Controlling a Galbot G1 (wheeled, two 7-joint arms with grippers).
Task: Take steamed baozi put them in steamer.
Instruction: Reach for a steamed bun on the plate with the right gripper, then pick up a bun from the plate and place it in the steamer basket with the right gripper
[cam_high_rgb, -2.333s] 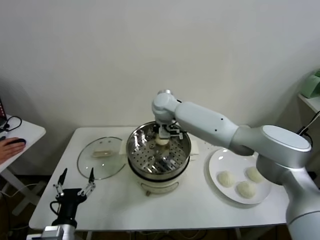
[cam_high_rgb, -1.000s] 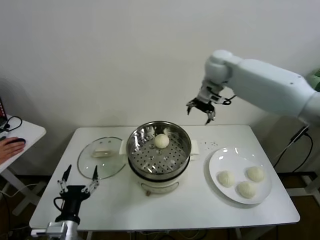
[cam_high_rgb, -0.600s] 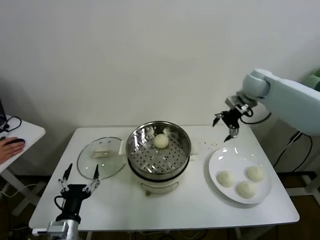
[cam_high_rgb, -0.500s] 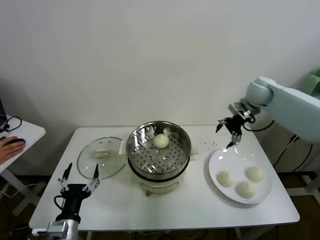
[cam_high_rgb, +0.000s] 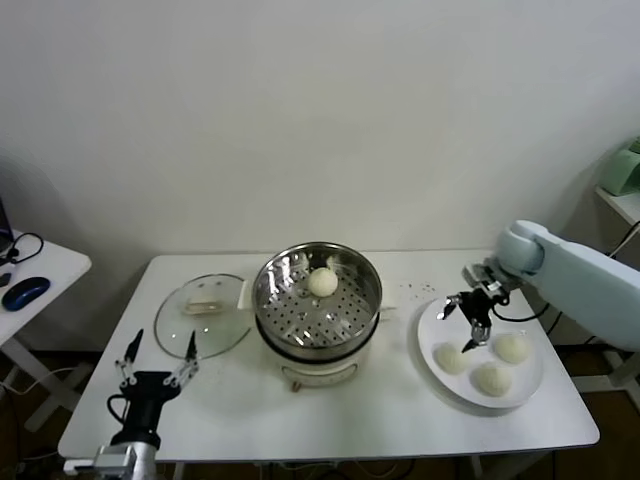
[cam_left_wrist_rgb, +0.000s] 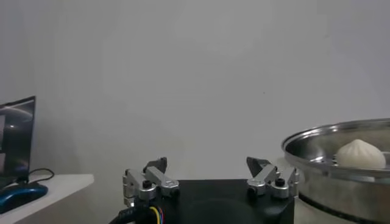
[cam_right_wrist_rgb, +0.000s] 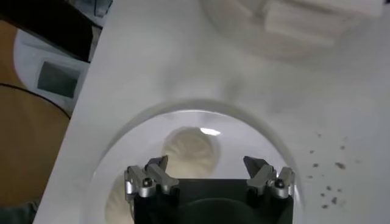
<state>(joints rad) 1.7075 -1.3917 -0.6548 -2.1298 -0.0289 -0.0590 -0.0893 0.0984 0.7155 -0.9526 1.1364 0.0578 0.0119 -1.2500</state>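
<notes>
The shiny steel steamer (cam_high_rgb: 318, 300) stands mid-table with one cream baozi (cam_high_rgb: 322, 282) on the far side of its perforated tray. The left wrist view also shows this steamer (cam_left_wrist_rgb: 341, 161) and baozi (cam_left_wrist_rgb: 359, 154). Three more baozi (cam_high_rgb: 451, 357) (cam_high_rgb: 511, 347) (cam_high_rgb: 491, 378) lie on the white plate (cam_high_rgb: 480, 398) at the right. My right gripper (cam_high_rgb: 467, 318) hangs open just above the plate's left part, over the nearest bun. In the right wrist view that baozi (cam_right_wrist_rgb: 190, 152) lies ahead of the open gripper (cam_right_wrist_rgb: 207, 165). My left gripper (cam_high_rgb: 155, 352) waits open at the table's front left.
A flat glass lid (cam_high_rgb: 203, 315) lies left of the steamer. A small side table (cam_high_rgb: 45, 270) at the far left holds a blue mouse (cam_high_rgb: 25, 292). A green object (cam_high_rgb: 625, 165) sits on a shelf at the right edge.
My right arm swung from above the steamer to the right and came down over the plate, gripper still open. The hand on the side table's mouse is gone.
</notes>
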